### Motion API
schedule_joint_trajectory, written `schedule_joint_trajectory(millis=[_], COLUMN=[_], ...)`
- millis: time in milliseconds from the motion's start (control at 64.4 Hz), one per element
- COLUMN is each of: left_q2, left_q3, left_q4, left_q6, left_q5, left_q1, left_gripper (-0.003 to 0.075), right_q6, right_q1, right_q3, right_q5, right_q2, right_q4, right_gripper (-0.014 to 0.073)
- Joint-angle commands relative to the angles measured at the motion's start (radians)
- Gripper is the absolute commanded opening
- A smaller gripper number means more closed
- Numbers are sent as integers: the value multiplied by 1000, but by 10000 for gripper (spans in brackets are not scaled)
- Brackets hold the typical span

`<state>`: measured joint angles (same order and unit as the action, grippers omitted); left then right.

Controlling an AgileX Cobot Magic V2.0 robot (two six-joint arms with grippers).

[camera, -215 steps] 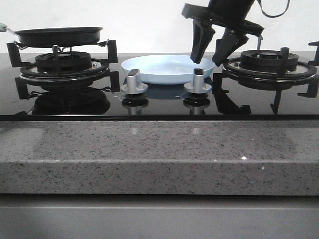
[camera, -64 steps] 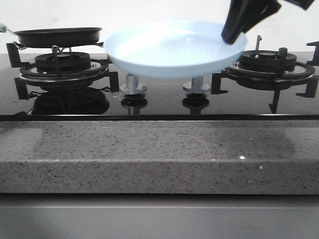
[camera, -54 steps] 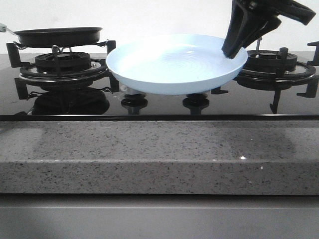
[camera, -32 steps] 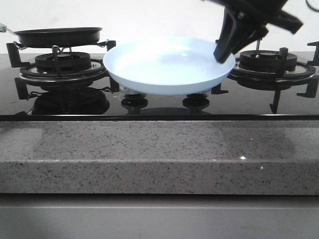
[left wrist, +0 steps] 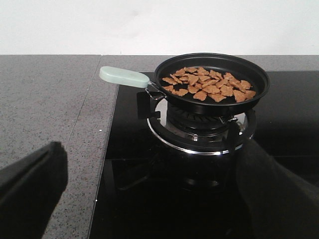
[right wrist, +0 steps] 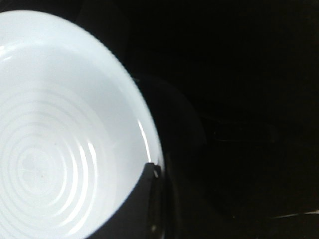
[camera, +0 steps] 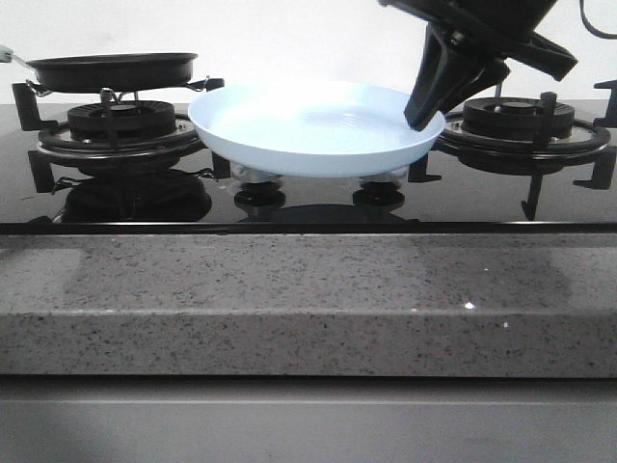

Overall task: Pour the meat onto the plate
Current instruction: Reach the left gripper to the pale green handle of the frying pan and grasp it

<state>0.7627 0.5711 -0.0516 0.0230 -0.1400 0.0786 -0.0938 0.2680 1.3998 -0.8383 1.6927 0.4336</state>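
Above black hob glass, right tool (camera: 431, 103) pinches plate (camera: 299, 125) rim, plate facing up, nearly level.

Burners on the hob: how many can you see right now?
2. The left burner sits under the black frying pan holding the meat. The right burner is bare, behind the right tool gripping the plate. Others may be hidden.
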Motion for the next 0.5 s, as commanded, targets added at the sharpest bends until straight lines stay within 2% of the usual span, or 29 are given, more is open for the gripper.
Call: schedule_joint_trajectory(millis=[0,78,280,481], left_q2=[0,0,-2,72], left_q3=[40,40,45,157], left_q4=[-7,-9,-148,-406], left_q6=[-4,-4,-4,-4], left_q5=[85,85,4,-143], left_q1=[0,0,0,-42], left_gripper=[673,673,673,673], right_q6=[-12,-12,-12,-12], right_q1=[3,3,3,3], right_q3=[25,25,25,25], right_q5=[12,12,12,12], right_q2=[-38,-38,-38,-38], right_q4=[18,18,18,18], right_gripper=[-59,-59,-59,-59])
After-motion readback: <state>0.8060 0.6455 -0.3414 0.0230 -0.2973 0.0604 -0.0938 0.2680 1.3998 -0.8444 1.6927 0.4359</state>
